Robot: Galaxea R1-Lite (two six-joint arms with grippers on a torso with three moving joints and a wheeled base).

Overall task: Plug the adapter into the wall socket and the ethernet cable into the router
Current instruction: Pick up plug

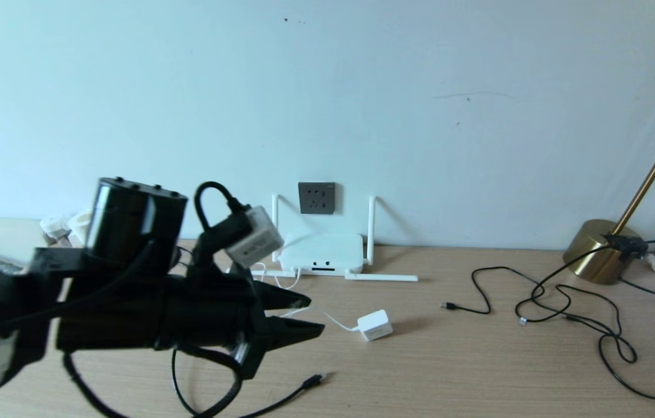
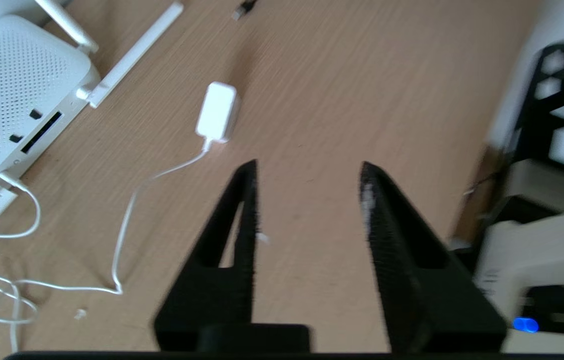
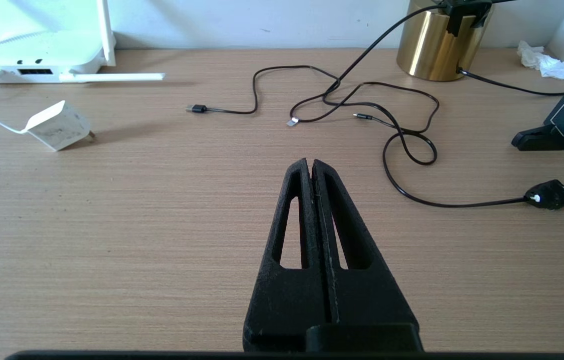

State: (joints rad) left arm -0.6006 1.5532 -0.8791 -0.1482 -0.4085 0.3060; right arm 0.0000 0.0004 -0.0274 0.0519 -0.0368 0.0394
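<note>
Left arm: matte black housing throughout, with a short black cylinder on top carrying a row of small screw heads along its upper rim. A grey-white rectangular module with dark printed marking sits on the wrist, fed by a thick black cable looping over it. Further black cables hang in loops beneath the arm. A pale worn patch shows on the rear casing.

Left claw: two black tapered fingers, each wedge-shaped with a triangular cut-out and ridged inner faces; whitish scuffing near one tip.

Right claw: same black moulded pattern, two tapered fingers with elongated slots, grainy surface texture, faint pale wear along the central seam.
</note>
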